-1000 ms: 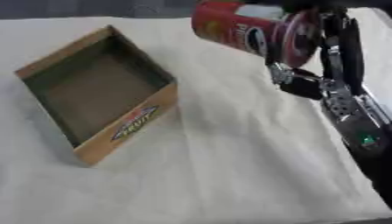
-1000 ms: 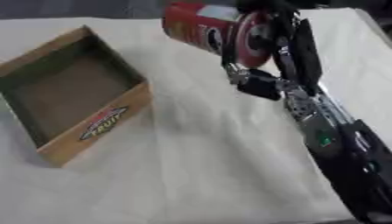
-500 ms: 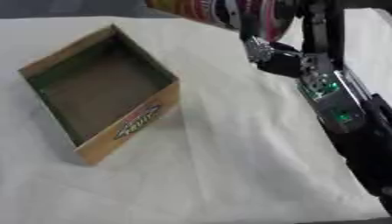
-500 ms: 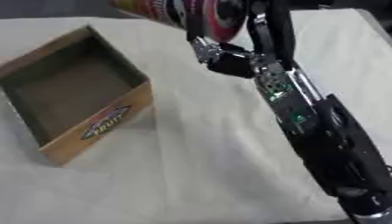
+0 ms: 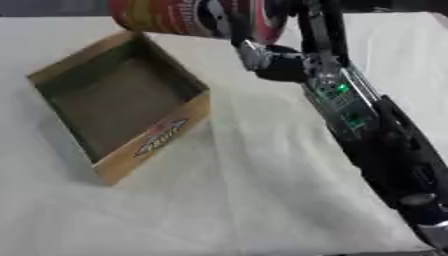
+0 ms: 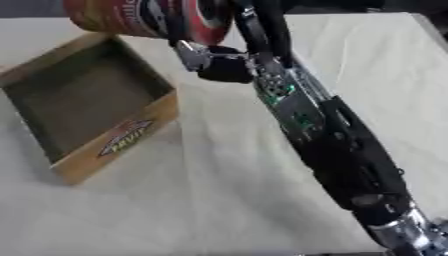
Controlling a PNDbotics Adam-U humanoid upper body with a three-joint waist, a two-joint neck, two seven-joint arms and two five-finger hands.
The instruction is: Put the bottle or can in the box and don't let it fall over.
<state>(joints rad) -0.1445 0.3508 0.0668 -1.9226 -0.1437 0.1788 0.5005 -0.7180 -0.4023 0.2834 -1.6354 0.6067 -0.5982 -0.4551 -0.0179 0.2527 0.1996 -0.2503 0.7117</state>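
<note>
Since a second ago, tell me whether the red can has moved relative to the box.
Yes. The red can, held in the right hand, has shifted left, from right of the box to above its far right corner.

Black arm with green-lit circuit panel, silver joint at the wrist, black hand

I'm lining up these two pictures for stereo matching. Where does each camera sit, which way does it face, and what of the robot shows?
Left eye view: in the head, looking down at the cardboard box on the white cloth; the right arm enters from lower right.
Right eye view: beside it, the same downward look; the right hand holds the red can.
Shared: box, can, arm, cloth; the left hand shows in neither.
</note>
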